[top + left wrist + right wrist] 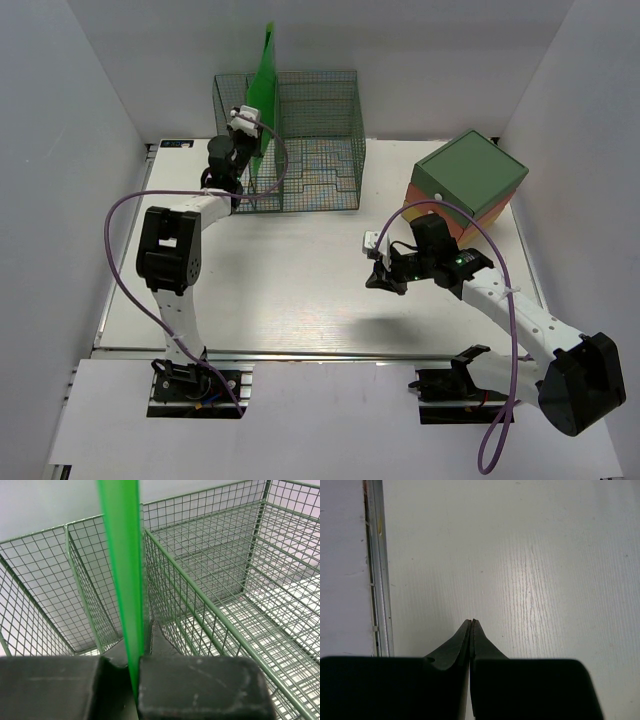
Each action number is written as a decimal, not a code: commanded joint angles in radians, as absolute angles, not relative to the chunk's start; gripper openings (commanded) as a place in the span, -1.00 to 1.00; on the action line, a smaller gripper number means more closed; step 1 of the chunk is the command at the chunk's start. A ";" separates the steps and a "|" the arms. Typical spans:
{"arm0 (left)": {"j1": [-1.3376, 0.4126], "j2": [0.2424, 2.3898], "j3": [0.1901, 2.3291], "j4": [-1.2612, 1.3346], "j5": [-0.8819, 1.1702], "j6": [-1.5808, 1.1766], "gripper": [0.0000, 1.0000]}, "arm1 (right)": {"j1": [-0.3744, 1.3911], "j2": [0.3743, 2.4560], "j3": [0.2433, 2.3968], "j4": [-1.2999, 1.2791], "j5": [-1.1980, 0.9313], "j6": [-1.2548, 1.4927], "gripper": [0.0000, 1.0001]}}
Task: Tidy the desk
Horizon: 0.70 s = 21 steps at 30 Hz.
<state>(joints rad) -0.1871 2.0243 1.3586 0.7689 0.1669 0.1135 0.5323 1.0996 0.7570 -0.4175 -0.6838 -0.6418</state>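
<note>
The white desk fills the middle of the top view. My left gripper is shut on a thin green sheet and holds it upright, edge-on, at the left end of the green wire-mesh rack. In the left wrist view the green sheet runs up from between my fingers, over a narrow left slot of the rack. My right gripper is shut and empty, hovering over the bare desk right of centre.
A green-topped drawer box with orange sides stands at the back right, just behind my right arm. The aluminium rail edge of the desk shows at the left of the right wrist view. White walls enclose the desk on three sides.
</note>
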 commanded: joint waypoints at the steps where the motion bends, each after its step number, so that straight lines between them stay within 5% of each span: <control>1: -0.187 1.979 1.358 0.609 0.204 0.121 -1.00 | 0.532 1.094 0.773 -0.422 -0.704 -0.660 -1.00; 21: -0.187 2.008 1.267 0.653 0.241 0.097 -1.00 | 0.531 1.092 0.773 -0.422 -0.701 -0.663 -1.00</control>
<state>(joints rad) -0.1867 2.0167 1.2968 0.7536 0.2070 0.1078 0.5320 1.0996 0.7570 -0.4175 -0.6838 -0.6472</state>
